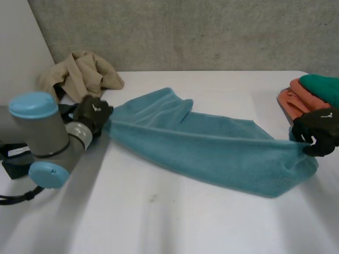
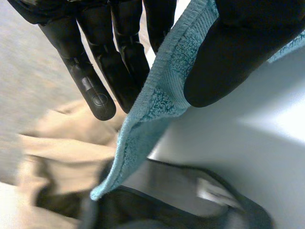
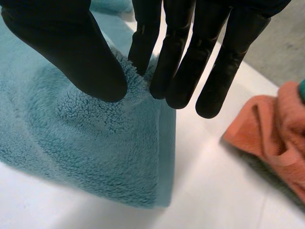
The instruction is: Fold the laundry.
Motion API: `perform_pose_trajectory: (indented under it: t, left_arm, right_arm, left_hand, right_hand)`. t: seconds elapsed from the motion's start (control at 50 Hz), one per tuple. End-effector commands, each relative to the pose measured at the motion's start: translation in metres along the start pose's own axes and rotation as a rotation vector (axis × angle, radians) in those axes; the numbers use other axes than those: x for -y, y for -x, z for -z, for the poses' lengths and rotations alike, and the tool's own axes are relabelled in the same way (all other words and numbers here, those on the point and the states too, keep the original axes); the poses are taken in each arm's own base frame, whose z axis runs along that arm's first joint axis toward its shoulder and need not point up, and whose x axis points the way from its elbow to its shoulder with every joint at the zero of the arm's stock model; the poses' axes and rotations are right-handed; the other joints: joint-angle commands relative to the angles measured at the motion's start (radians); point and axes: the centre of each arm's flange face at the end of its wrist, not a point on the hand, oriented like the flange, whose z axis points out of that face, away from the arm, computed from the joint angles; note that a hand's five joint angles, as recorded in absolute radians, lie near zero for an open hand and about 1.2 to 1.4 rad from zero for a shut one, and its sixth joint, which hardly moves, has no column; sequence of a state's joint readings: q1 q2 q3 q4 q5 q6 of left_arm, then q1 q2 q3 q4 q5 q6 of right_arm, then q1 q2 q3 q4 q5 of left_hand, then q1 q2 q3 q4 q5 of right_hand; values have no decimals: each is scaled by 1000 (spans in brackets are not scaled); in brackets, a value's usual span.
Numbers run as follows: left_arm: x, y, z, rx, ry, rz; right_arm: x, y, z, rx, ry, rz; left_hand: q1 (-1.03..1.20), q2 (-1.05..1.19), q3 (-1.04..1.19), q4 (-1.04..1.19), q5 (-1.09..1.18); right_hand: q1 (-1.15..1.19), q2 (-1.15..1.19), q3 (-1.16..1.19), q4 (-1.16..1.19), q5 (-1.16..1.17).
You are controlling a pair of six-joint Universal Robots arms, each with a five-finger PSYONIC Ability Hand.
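Note:
A blue towel (image 1: 212,148) lies stretched across the white table between my two hands. My left hand (image 1: 93,115) holds its left end; in the left wrist view the towel's hemmed edge (image 2: 157,102) is pinched between the thumb (image 2: 228,52) and the fingers (image 2: 102,76), and a corner hangs down below them. My right hand (image 1: 318,131) grips the towel's right end. In the right wrist view its thumb (image 3: 71,52) and fingers (image 3: 190,62) pinch the fluffy cloth (image 3: 81,143) near a corner, lifting it a little off the table.
A crumpled beige garment (image 1: 79,74) lies at the back left, close behind my left hand. Folded orange (image 1: 296,100) and green (image 1: 323,87) cloths are stacked at the right edge, beside my right hand. The orange cloth (image 3: 271,138) is near the right fingertips.

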State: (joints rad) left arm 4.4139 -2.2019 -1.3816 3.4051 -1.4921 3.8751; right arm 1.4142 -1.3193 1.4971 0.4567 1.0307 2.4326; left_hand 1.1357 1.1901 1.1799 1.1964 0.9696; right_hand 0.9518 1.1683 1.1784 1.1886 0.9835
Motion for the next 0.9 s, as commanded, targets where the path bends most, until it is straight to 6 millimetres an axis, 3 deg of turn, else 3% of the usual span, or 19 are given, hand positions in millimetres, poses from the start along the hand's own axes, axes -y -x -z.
perform_pose_trajectory:
  t: [0.02, 0.08, 0.1, 0.12, 0.14, 0.22, 0.54, 0.76, 0.9]
  left_arm:
    - [51, 30, 41, 88, -92, -3]
    - [59, 30, 55, 88, -110, -7]
    - [59, 30, 58, 88, -112, -7]
    - [58, 28, 60, 81, -107, -7]
    - [57, 26, 60, 77, -104, -7]
    - [54, 24, 61, 72, -94, -5]
    - [51, 25, 60, 71, -87, -2]
    - [43, 22, 57, 63, -61, 2]
    - [33, 14, 52, 39, -35, 2]
  right_arm:
    - [1, 13, 23, 25, 44, 51]
    - [-13, 29, 30, 108, 137, 156]
    - [-17, 32, 32, 126, 152, 183]
    - [-21, 35, 33, 151, 164, 236]
    - [-23, 35, 32, 152, 167, 259]
    - [-22, 28, 25, 89, 129, 262]
    - [-30, 11, -8, -15, 32, 267]
    - [-34, 37, -41, 117, 0, 402]
    - [-31, 44, -53, 188, -17, 422]
  left_hand:
    - [261, 206, 216, 200, 252]
    - [261, 206, 216, 200, 252]
    - [261, 206, 216, 200, 252]
    - [261, 206, 216, 200, 252]
    - [261, 206, 216, 200, 252]
    - [261, 206, 216, 200, 252]
    - [261, 206, 216, 200, 252]
    - [261, 206, 216, 200, 252]
    - [261, 206, 216, 200, 252]
  right_hand:
    - [444, 228, 218, 208, 238]
    - [376, 159, 149, 139, 169]
    - [157, -59, -70, -80, -49]
    - [-307, -524, -534, -544, -514]
    - [-451, -668, -678, -688, -658]
    - [-626, -842, -852, -863, -832]
    - [-620, -837, -847, -857, -826]
    - [-547, -763, -773, -784, -753]
    - [-292, -508, -519, -529, -498]
